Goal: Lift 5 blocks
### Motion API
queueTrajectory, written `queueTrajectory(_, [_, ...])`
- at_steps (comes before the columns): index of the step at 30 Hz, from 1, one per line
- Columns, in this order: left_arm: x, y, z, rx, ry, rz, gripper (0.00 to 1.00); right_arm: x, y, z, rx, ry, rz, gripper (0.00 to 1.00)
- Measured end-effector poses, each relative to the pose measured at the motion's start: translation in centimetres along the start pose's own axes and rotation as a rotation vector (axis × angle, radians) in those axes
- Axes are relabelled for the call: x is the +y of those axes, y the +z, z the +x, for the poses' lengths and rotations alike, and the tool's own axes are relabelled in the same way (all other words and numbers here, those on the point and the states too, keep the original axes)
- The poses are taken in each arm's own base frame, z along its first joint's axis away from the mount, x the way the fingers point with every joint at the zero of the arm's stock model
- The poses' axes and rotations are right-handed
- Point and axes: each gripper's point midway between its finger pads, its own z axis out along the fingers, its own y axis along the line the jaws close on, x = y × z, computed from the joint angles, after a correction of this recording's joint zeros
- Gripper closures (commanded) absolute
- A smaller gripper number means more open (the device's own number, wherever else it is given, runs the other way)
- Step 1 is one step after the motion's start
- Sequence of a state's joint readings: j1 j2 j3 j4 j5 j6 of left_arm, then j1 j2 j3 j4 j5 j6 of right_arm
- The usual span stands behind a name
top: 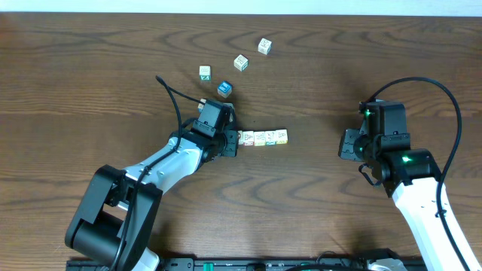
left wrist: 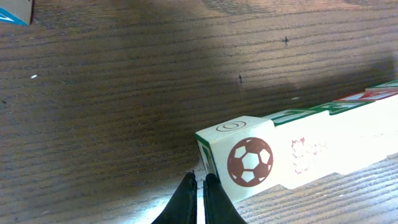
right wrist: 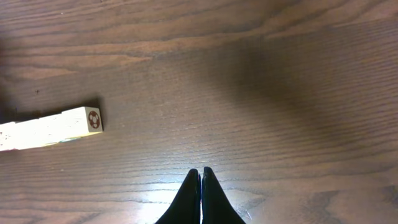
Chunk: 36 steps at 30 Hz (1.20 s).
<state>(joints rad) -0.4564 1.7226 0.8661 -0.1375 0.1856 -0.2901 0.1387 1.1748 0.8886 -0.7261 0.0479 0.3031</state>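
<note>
Several cream-white blocks [top: 263, 138] lie end to end in a straight row on the table. My left gripper [top: 234, 140] is shut and empty, its tips at the row's left end. In the left wrist view the tips [left wrist: 198, 180] sit right beside the end block [left wrist: 249, 160], which shows a red football face and a red ring on top. My right gripper [top: 343, 146] is shut on nothing, well right of the row. From the right wrist the row's other end [right wrist: 93, 119] lies far to the left of the shut tips [right wrist: 200, 172].
Behind the left arm stand loose cubes: a blue-topped one [top: 224, 89], a white one with teal-blue edges [top: 205, 72], and two more [top: 240, 62] [top: 264, 46]. A teal-edged cube corner [left wrist: 13, 11] shows at the left wrist view's top left.
</note>
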Motion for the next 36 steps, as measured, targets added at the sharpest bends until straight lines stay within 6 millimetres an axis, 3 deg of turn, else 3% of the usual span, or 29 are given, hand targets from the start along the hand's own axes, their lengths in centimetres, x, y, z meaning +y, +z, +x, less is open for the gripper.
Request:
queueTrajectory(7, [0.0, 0.0, 0.0, 0.000, 0.003, 0.000, 0.93, 0.1, 1.1, -0.2, 0.010, 0.003, 0.001, 0.99])
queueTrajectory(16, [0.0, 0.0, 0.0, 0.000, 0.007, 0.000, 0.93, 2.8, 6.8, -0.1, 0.090, 0.005, -0.112, 0.99])
queueTrajectory(25, [0.0, 0.0, 0.0, 0.000, 0.007, 0.000, 0.93, 4.2, 11.6, 1.5, 0.170, -0.001, -0.159, 0.99])
queueTrajectory(30, [0.0, 0.0, 0.0, 0.000, 0.007, 0.000, 0.92, 6.5, 13.0, 2.7, 0.197, -0.040, -0.219, 0.99])
queueTrajectory(36, [0.0, 0.0, 0.0, 0.000, 0.007, 0.000, 0.93, 9.3, 13.4, 3.9, 0.219, -0.084, -0.281, 0.99])
